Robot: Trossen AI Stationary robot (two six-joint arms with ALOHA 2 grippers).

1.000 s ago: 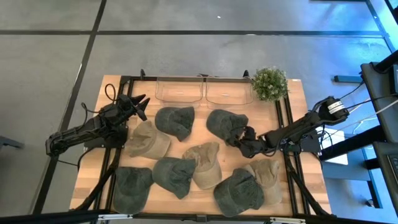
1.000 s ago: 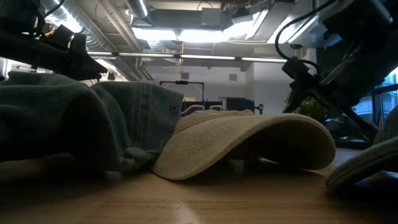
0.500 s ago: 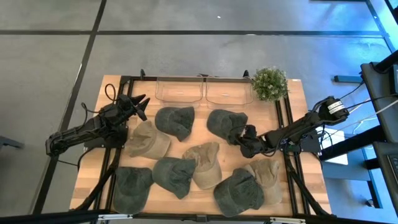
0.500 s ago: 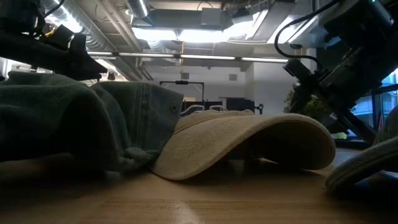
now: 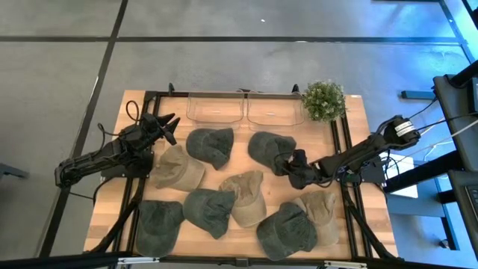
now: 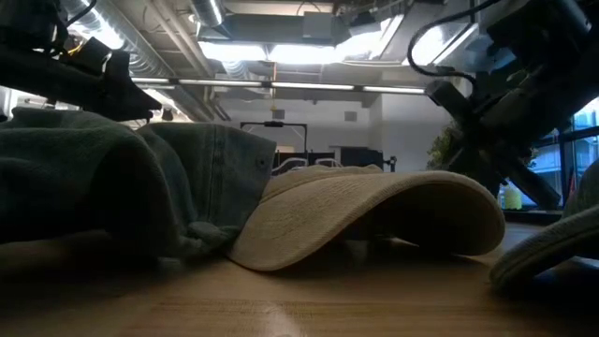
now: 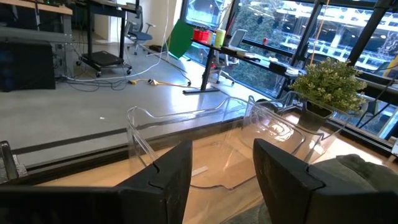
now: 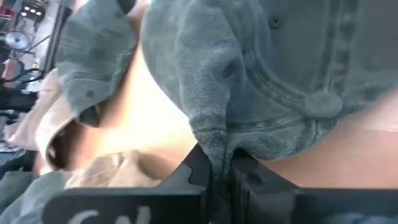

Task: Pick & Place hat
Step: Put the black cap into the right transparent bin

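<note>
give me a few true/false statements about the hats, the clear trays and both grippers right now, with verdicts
1. The right gripper is shut on the edge of a dark green hat. True; the right wrist view shows fabric pinched between its fingers.
2. The left gripper holds a tan hat. False; it is open and holds nothing, at the table's left near the clear trays.
3. The potted plant stands at the table's far right corner, beside the trays. True.
4. One of the two clear trays already holds a hat. False; both trays show no hat inside.
5. Every hat on the table is dark green. False; several are tan, such as the tan hat near the left arm.
</note>
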